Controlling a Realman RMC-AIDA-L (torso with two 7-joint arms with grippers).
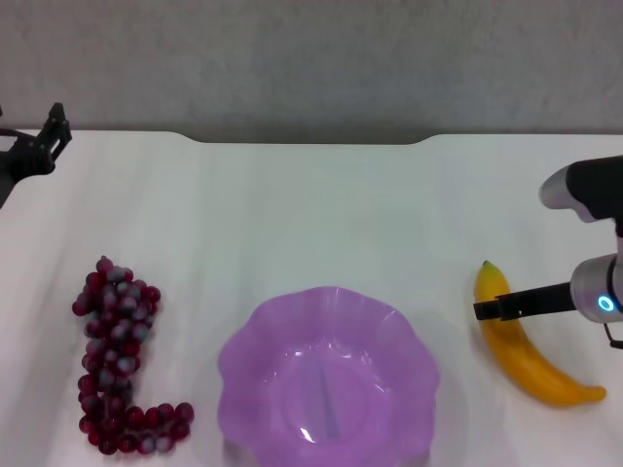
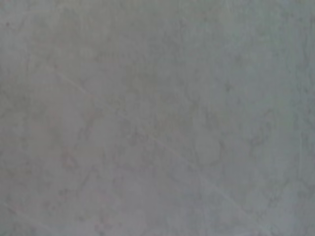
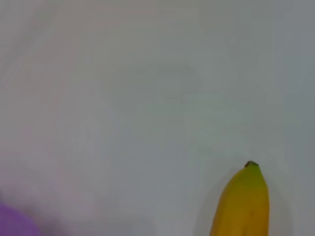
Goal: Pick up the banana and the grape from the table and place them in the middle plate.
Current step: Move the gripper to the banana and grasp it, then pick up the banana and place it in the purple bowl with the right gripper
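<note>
The banana (image 1: 531, 355) lies on the white table (image 1: 321, 214) at the right, stem tip pointing away from me. Its stem end also shows in the right wrist view (image 3: 243, 204). My right gripper (image 1: 494, 309) hangs over the banana's upper half, reaching in from the right. The grape bunch (image 1: 117, 360) lies at the left in an L shape. The purple scalloped middle plate (image 1: 292, 326) stands between them, with nothing in it. My left gripper (image 1: 54, 134) is parked at the far left, well behind the grapes.
The table's notched far edge (image 1: 311, 142) runs along the back under a grey wall. A corner of the purple plate (image 3: 12, 223) shows in the right wrist view. The left wrist view shows only a plain grey surface.
</note>
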